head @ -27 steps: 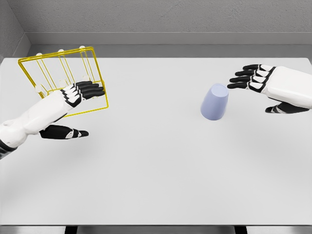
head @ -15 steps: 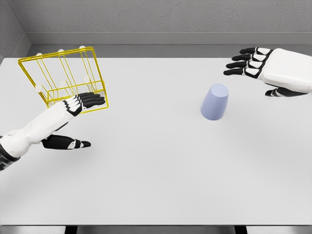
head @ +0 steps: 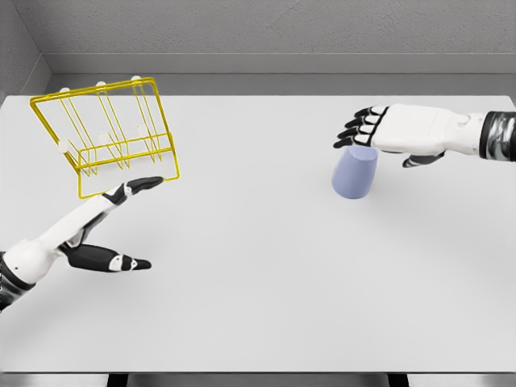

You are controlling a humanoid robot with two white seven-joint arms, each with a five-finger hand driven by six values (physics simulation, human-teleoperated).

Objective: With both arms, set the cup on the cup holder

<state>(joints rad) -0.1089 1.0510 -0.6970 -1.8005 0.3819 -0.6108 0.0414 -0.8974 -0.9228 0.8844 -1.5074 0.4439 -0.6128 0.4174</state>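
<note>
A pale lavender cup (head: 355,172) stands upside down on the white table (head: 258,282), right of the middle. My right hand (head: 372,131) hovers just above and behind its top, fingers spread and holding nothing. At the far left stands the yellow wire cup holder (head: 109,133) with white-tipped pegs. My left hand (head: 121,211) lies open in front of the holder, its fingertips (head: 153,182) close to the lower front corner of the frame and its thumb pointing right.
A grey wall runs along the table's far edge. The table's front edge shows at the bottom of the view.
My right hand has moved left and a little back toward me from beside the cup to over its top. My left hand has drawn back toward me, out from in front of the holder's wires.
</note>
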